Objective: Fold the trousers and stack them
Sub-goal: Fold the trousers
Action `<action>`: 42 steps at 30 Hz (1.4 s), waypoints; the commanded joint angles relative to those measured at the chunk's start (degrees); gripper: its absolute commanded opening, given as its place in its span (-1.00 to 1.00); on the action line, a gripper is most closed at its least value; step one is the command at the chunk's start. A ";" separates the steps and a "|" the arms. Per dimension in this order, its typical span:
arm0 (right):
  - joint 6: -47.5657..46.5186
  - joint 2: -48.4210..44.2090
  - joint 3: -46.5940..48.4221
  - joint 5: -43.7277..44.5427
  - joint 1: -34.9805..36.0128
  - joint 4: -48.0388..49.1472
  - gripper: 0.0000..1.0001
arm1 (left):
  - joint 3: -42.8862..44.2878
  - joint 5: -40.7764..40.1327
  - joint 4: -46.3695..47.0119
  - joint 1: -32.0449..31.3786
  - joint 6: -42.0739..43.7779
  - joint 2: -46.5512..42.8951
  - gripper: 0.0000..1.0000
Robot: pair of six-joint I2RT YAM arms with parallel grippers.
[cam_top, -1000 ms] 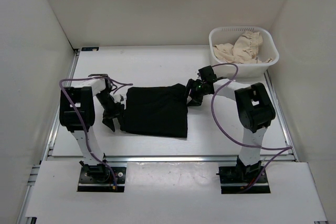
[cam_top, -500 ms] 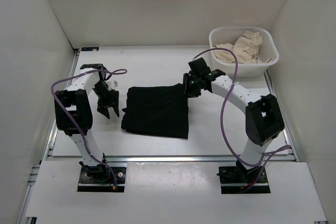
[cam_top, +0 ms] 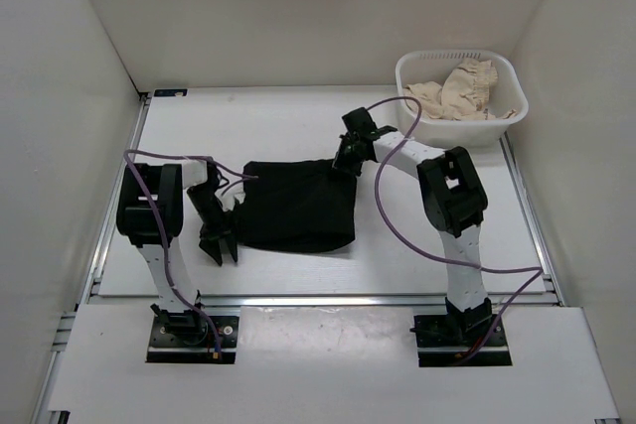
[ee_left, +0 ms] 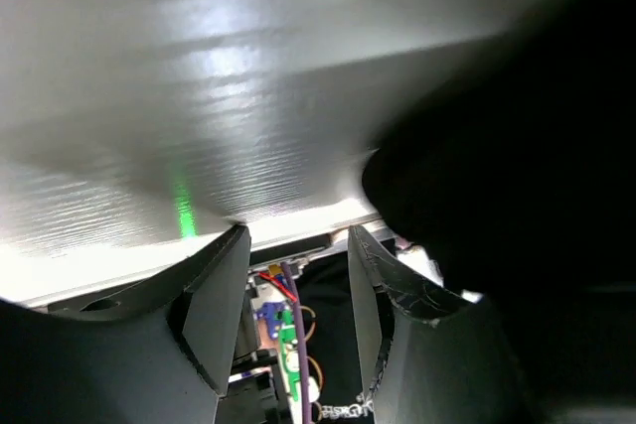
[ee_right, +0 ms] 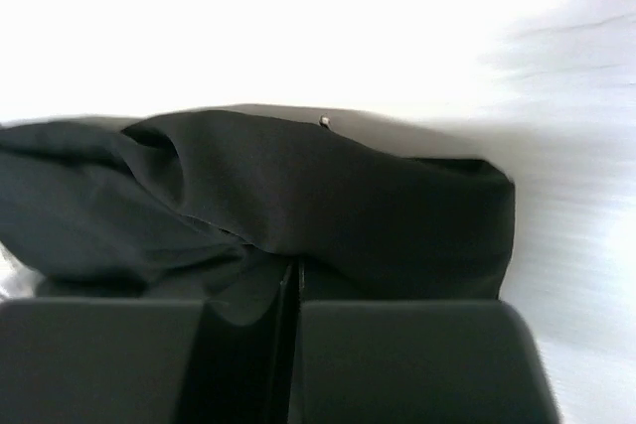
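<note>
The black trousers lie folded in a rough rectangle in the middle of the table. My right gripper is at their far right corner, and in the right wrist view its jaws are shut, with a fold of the trousers pinched between them. My left gripper stands open at the near left corner. In the left wrist view its fingers are apart, nothing lies between them, and the black fabric bulges just to their right.
A white basket holding a beige cloth stands at the far right corner. White walls close the table in at the left, back and right. A metal rail runs along the left edge.
The right gripper moved onto the far right corner of the trousers and shut on the fabric. The left gripper swung toward me, from the left side to the near left corner.
</note>
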 commanded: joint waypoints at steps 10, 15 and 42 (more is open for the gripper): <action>-2.63 -5.35 0.05 1.52 -1.72 6.58 -0.39 | 2.01 0.78 0.63 0.34 0.49 -6.77 0.11; -13.86 -14.11 -1.26 3.33 0.65 3.33 0.12 | 20.88 4.20 -4.48 6.05 0.49 -5.49 0.13; -30.94 11.08 28.44 27.26 32.29 -8.63 0.21 | 60.47 27.68 10.64 0.35 0.49 26.70 0.40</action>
